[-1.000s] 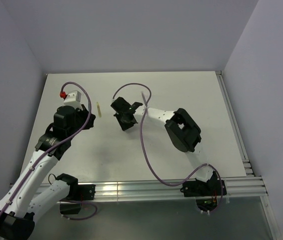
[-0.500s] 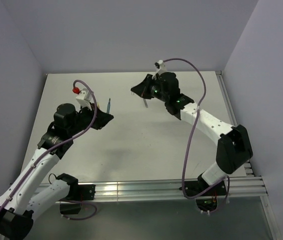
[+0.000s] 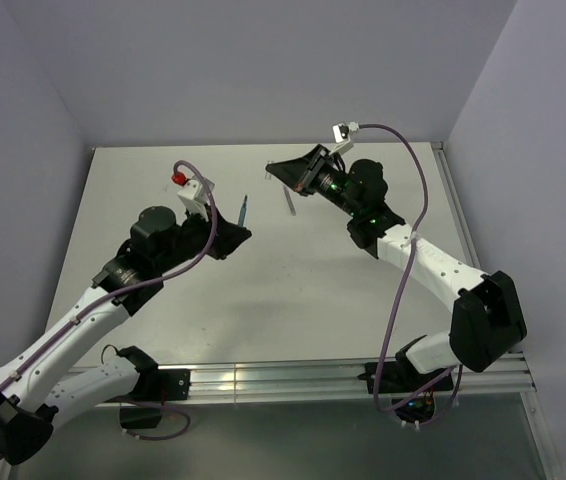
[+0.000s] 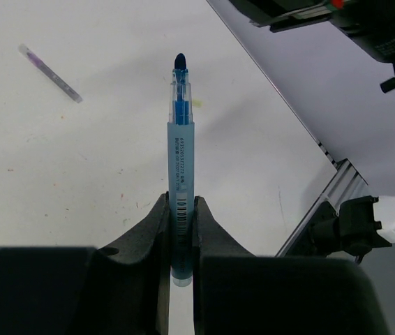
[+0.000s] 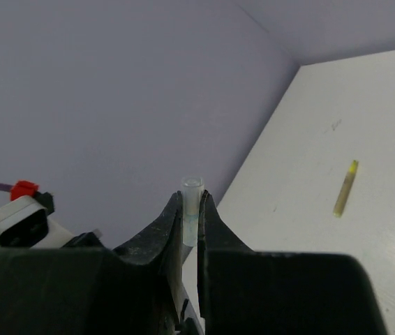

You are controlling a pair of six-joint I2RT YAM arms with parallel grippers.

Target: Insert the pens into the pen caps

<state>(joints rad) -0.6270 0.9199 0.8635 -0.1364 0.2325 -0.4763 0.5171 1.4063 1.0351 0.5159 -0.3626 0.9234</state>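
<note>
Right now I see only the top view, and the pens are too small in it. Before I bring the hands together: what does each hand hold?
Observer: The left hand is shut on the blue pen, bare tip pointing away from it.
Operator: And the right?
Observer: The right hand pinches a clear cap, one end sticking out past the fingertips.
Operator: Any pen left lying?
Observer: The yellow pen lies flat on the table, apart from both hands.
</note>
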